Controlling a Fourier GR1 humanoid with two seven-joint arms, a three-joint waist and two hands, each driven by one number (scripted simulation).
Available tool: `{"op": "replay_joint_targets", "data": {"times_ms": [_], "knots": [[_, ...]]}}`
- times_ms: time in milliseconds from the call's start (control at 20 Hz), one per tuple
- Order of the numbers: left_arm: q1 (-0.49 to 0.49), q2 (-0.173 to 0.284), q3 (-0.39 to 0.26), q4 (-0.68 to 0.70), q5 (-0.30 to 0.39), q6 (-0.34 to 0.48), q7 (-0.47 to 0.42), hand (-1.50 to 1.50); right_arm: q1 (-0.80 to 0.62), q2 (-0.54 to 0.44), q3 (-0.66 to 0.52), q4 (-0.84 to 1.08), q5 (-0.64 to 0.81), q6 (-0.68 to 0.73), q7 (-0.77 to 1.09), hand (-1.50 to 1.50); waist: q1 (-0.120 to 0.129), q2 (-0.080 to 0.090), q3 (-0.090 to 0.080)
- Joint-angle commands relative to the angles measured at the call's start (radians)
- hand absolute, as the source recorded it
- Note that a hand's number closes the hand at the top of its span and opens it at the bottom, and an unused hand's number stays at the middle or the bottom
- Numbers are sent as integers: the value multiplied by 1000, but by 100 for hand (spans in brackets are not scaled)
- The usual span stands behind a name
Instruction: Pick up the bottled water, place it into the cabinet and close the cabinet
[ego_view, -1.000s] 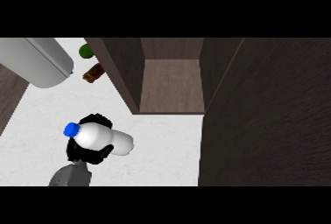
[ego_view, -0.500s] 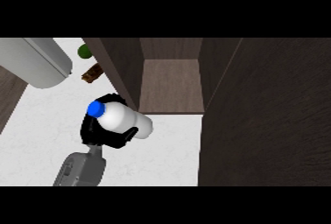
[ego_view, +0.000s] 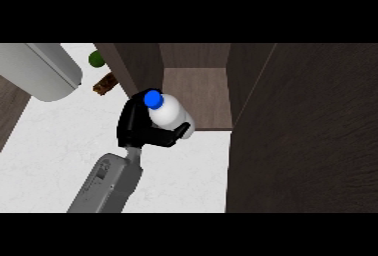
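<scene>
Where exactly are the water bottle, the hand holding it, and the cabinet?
water bottle (ego_view: 171, 114), head view, on its white body.
left hand (ego_view: 133, 125), head view, on the black palm.
cabinet (ego_view: 199, 97), head view, on its inner shelf floor.

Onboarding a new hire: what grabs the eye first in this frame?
The white bottled water with its blue cap, gripped in the left hand at the centre, right at the mouth of the open cabinet. Next, the dark cabinet door fills the right side.
</scene>
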Motion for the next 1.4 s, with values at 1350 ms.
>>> {"op": "replay_joint_targets", "data": {"times_ms": [1350], "knots": [[-372, 90, -78, 349, -250, 434, 92, 150, -47, -14, 17, 31, -21, 19, 12, -150, -75, 26, 2]]}}
